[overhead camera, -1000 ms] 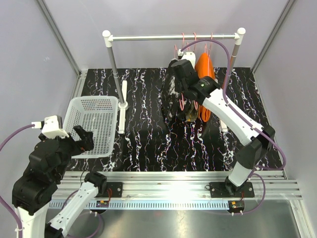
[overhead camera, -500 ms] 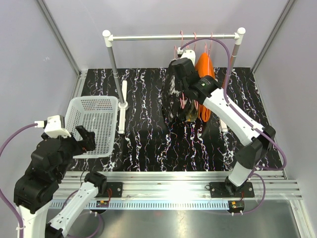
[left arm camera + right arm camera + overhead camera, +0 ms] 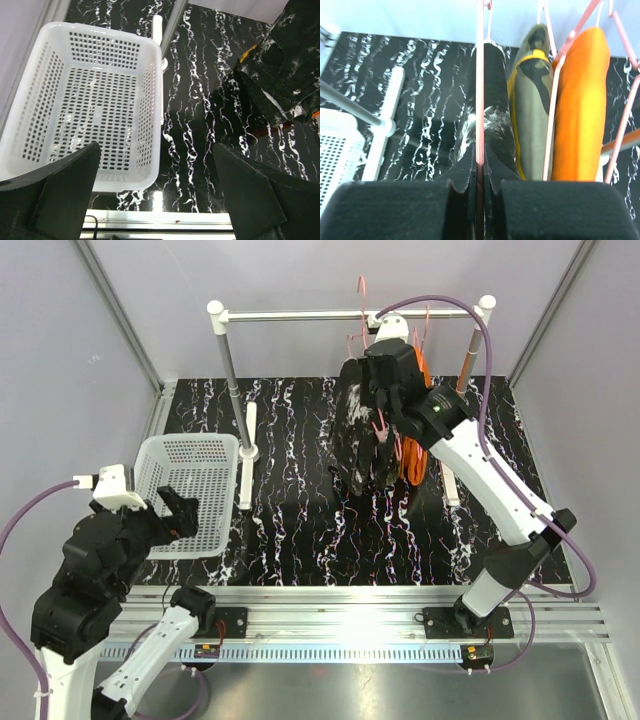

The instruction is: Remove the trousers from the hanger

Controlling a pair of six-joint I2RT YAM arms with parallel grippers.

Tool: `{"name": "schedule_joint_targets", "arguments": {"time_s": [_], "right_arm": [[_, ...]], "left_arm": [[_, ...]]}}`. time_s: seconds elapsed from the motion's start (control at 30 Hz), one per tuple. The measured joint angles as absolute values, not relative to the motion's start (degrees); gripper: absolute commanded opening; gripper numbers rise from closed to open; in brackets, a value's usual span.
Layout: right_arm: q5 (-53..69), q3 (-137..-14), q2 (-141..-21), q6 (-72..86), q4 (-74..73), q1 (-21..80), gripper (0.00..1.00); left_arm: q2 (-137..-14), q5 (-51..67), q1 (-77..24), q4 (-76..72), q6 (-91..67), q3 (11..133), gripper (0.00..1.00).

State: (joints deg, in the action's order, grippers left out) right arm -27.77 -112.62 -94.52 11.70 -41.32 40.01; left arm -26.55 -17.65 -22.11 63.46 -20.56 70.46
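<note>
Toward the far right of the table (image 3: pixel 280 530), we see the trousers (image 3: pixel 357 445), dark and marbled, draped over a pink hanger (image 3: pixel 480 75), just left of an olive garment (image 3: pixel 532 100) and an orange garment (image 3: pixel 580 100). Our right gripper (image 3: pixel 480 187) has its fingers pressed together on the hanger's wire, and the hook pokes up above the rail (image 3: pixel 300 315). At the near left, our left gripper (image 3: pixel 176 516) hovers with its fingers spread wide above the near edge of the white basket (image 3: pixel 150 100).
</note>
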Motion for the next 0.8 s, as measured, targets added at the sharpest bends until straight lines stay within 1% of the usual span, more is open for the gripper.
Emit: {"name": "schedule_joint_targets", "arguments": {"time_s": [0.23,0.5,0.63,0.77,0.8], "right_arm": [[-25.1,-114.2,-92.8,9.8,-40.7,40.4,0.0],[-24.1,-112.5,-88.7,8.7,-39.9,46.2,0.0],[-25.2,-108.8,-84.1,8.8,-38.8,51.4,0.0],[-28.7,-105.2,-80.3,9.0,-38.2,57.2,0.0],[-29.9,-104.6,-79.7,9.3,-38.1,58.7,0.0]], "left_arm": [[-31.8,-11.3,-22.1,57.3,-20.5,70.7,0.99],[-44.8,-1.2,-23.8,45.5,-22.5,72.4,0.99],[-48.3,-2.6,-32.2,38.9,-23.4,72.4,0.99],[-50.8,-9.0,-43.2,32.4,-22.0,72.1,0.99],[-51.0,-10.7,-47.3,30.9,-21.2,71.7,0.99]]}}
